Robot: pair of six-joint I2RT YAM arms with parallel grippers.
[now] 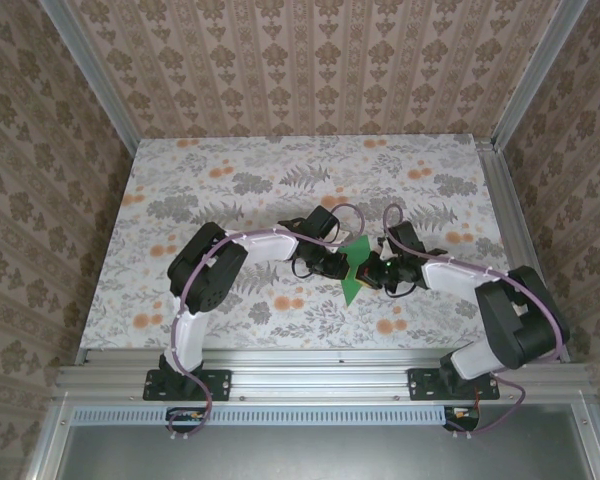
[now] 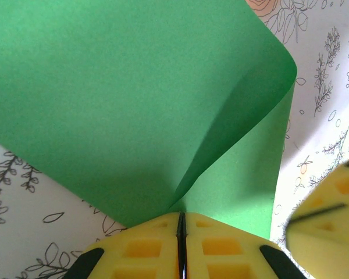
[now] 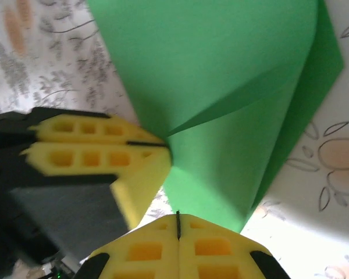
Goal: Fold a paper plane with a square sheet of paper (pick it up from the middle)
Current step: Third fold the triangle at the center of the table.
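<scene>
Clamping the square sheet of paper (image 1: 357, 262) from two sides, both hands are facing each other over the middle of the floral tabletop (image 1: 230, 170); the left hand (image 2: 182, 224) is pressing its yellow fingers (image 2: 142, 250) together on the green sheet's near edge, the right hand (image 3: 178, 224) is pinching it just beside, and the paper is curling over itself in a loose fold

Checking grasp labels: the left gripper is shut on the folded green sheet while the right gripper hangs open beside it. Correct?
Not quite: the right gripper is shut too, pinching the green sheet, as the right wrist view shows. The left gripper is shut on the sheet, as stated.
</scene>
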